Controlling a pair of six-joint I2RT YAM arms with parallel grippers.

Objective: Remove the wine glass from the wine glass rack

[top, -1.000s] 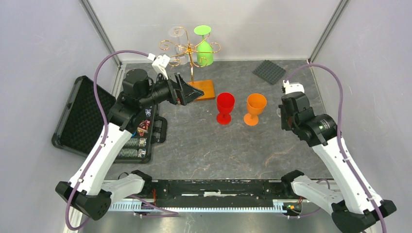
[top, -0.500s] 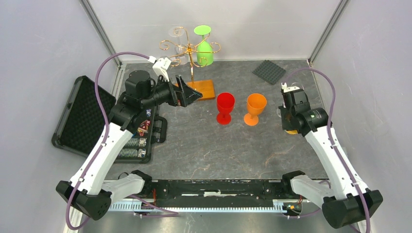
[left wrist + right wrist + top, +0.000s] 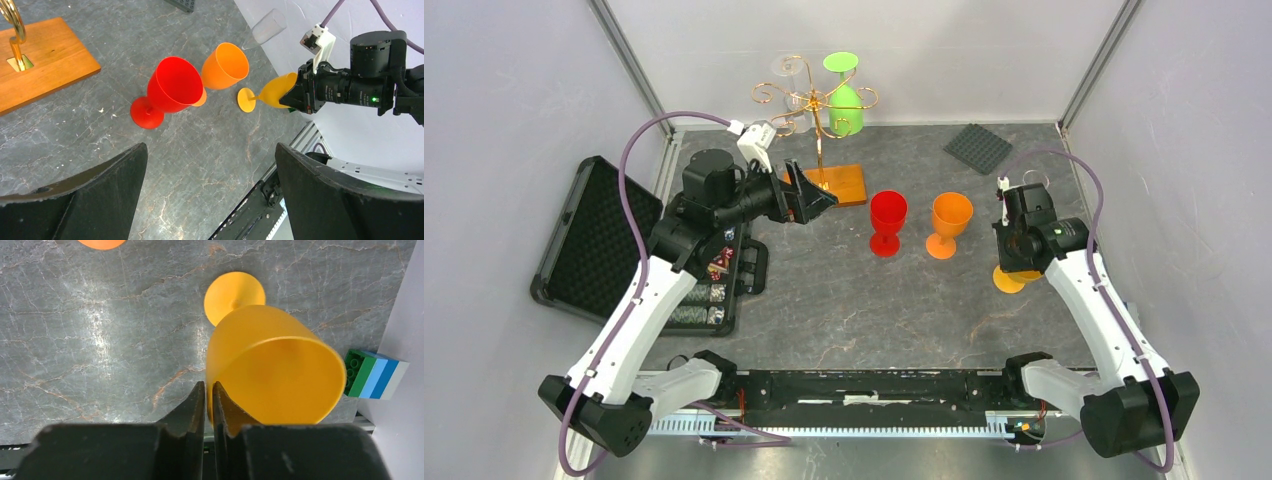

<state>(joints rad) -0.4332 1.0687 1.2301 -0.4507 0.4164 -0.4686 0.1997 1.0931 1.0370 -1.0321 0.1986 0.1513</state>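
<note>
Pinching the wine glass (image 3: 270,365) by its wall, right jaws grip; left jaws gape.

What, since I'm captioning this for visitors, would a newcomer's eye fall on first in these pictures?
Bright colours come first: a red goblet and an orange goblet stand upright side by side mid-table. Near the table's right side, the right end effector pinches the rim of a tilted yellow glass. At the back, a green glass hangs upside down from the gold rack.
</note>
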